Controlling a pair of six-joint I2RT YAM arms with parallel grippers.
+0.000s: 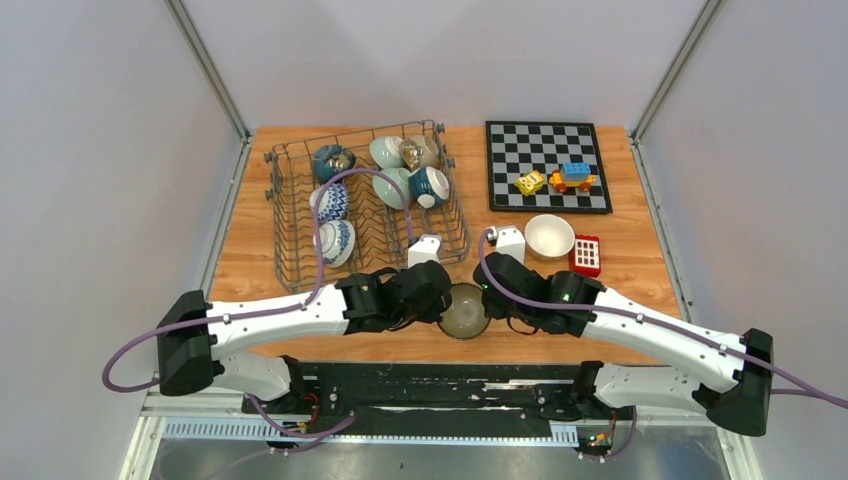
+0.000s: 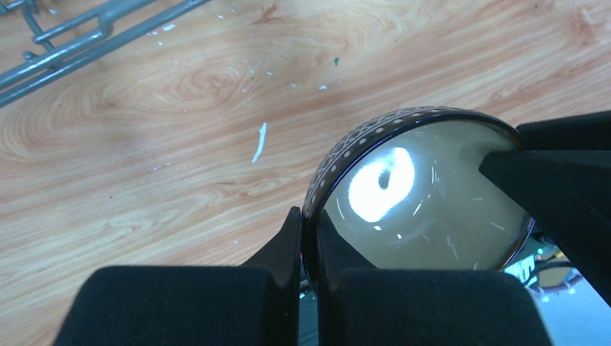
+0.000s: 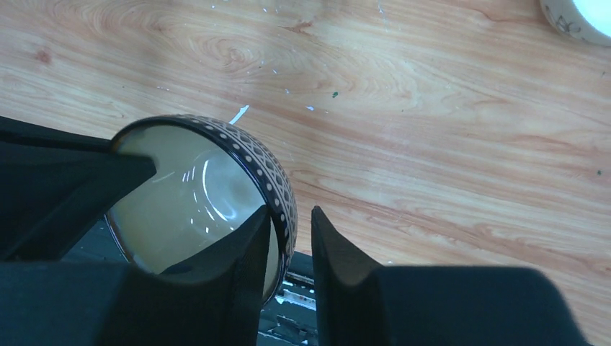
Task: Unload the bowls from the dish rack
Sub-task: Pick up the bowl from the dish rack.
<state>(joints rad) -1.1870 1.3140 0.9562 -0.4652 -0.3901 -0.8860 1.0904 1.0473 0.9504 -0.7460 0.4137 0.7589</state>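
Dark dotted-rim bowl (image 1: 465,311) at the worktop's (image 1: 640,262) near edge, gripped from the left
The left pincer (image 2: 308,218) is clamped on the bowl's rim, one finger inside and one outside; the right pincer (image 3: 290,215) straddles the opposite rim with its jaws parted, the outer finger off the wall. Several other bowls (image 1: 336,241) lie in the dish rack (image 1: 290,270), and a white bowl (image 1: 549,236) stands right of it on the worktop
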